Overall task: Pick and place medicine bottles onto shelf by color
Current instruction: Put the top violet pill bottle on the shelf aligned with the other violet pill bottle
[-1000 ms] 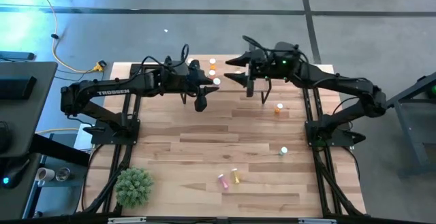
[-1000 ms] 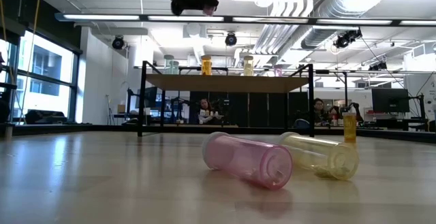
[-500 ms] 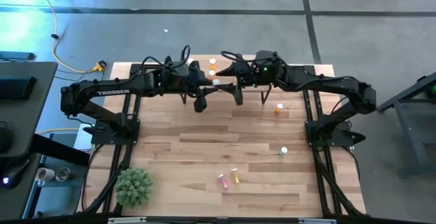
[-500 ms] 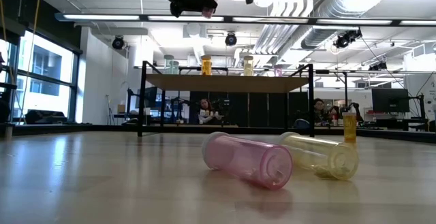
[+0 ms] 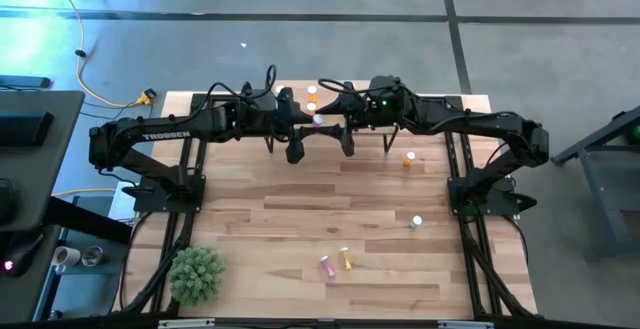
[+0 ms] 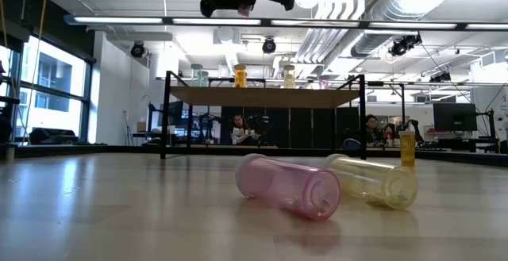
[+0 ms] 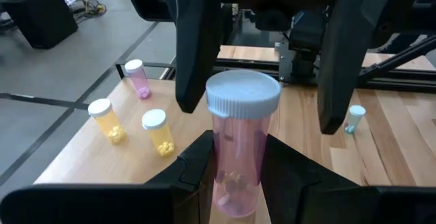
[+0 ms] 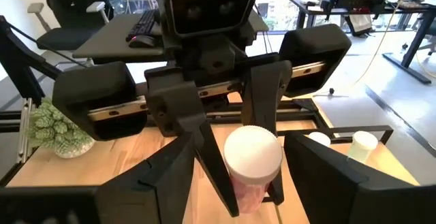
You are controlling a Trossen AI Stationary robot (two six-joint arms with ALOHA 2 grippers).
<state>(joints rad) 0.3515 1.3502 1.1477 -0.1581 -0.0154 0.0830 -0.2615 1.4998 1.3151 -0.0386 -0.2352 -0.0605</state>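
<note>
The worktop (image 5: 300,219) is pale jointed wood planks with a soft satin sheen. The pink bottle (image 7: 240,149) held between the claws is clear, glossy plastic under a ridged matt white cap. The left claw (image 7: 235,183) and the right claw (image 7: 266,54) are matt black plastic. The shelf (image 6: 266,97) is light wood on thin black metal legs.
</note>
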